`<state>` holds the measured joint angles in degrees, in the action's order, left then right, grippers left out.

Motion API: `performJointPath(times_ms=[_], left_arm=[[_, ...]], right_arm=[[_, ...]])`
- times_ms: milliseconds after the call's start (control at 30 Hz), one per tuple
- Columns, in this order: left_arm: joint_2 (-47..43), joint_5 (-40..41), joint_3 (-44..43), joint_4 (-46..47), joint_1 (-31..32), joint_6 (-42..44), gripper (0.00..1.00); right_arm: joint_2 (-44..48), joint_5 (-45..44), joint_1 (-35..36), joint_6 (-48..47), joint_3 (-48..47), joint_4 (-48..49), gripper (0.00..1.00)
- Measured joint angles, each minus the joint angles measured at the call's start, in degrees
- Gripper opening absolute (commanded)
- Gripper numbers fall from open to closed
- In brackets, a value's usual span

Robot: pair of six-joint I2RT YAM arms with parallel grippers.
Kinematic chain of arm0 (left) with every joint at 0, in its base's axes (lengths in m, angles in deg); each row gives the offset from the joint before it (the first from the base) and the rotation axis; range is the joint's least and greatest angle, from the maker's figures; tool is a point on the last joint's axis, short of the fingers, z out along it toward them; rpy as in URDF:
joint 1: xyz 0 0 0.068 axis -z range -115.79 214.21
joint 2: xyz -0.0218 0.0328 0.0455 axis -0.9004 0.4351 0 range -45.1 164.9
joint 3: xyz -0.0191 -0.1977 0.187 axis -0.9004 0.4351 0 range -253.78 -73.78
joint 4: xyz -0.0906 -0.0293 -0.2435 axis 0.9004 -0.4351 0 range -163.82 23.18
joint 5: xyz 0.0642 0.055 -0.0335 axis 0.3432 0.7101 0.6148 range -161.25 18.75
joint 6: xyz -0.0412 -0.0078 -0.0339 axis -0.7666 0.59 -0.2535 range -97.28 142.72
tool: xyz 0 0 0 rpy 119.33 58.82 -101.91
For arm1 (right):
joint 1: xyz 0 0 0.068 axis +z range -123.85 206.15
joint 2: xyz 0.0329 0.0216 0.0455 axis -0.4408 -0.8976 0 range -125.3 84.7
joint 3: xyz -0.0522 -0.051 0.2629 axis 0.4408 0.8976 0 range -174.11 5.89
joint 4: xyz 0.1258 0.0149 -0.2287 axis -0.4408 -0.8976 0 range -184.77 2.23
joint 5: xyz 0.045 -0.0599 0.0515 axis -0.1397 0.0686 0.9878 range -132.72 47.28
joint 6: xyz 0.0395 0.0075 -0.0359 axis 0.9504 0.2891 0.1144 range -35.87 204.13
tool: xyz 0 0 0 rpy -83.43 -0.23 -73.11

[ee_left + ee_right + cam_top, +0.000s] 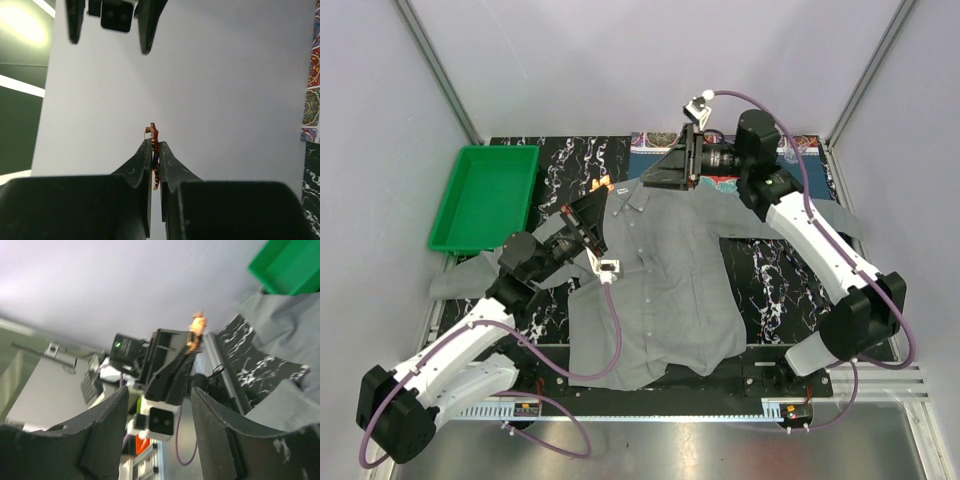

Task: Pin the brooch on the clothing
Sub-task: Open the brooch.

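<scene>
Black marbled tabletop [775,275] carries the grey shirt [660,290] flat. Left gripper [155,145] pinches the brooch [154,131] upright — presented toward the right gripper [159,392], jaws apart, likely for regrasp.

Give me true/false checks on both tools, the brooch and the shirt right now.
1. The left tool is shut on the brooch. True.
2. The right tool is shut. False: the right tool's jaws stand open.
3. The brooch is pinned to the shirt. False: the left tool holds it up in the air, off the shirt.
4. The shirt lies spread flat, collar toward the far side. True.
</scene>
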<state>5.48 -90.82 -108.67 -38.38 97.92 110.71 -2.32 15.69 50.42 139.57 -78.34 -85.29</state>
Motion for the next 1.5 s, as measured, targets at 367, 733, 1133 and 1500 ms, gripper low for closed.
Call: performJointPath(times_ms=[367,733,1133,1500], left_arm=[[-2.23,-5.84,2.54,1.46,0.52,9.73,0.04],[-6.62,-12.63,3.52,-3.63,0.85,15.02,0.05],[-7.1,-14.56,3.52,-6.49,1.16,16.94,0.05],[-7.1,-14.86,3.52,-6.62,1.27,17.66,0.04]], right_arm=[[-2.78,1.68,3.74,2.4,-0.11,5.31,0.53],[-4.79,2.6,5.6,-6.88,-2.89,-0.66,0.45],[-4.79,2.73,7.78,-17.53,-4.83,-10.75,0.37],[-5.03,2.95,8.0,-18.95,-5.49,-12.28,0.26]])
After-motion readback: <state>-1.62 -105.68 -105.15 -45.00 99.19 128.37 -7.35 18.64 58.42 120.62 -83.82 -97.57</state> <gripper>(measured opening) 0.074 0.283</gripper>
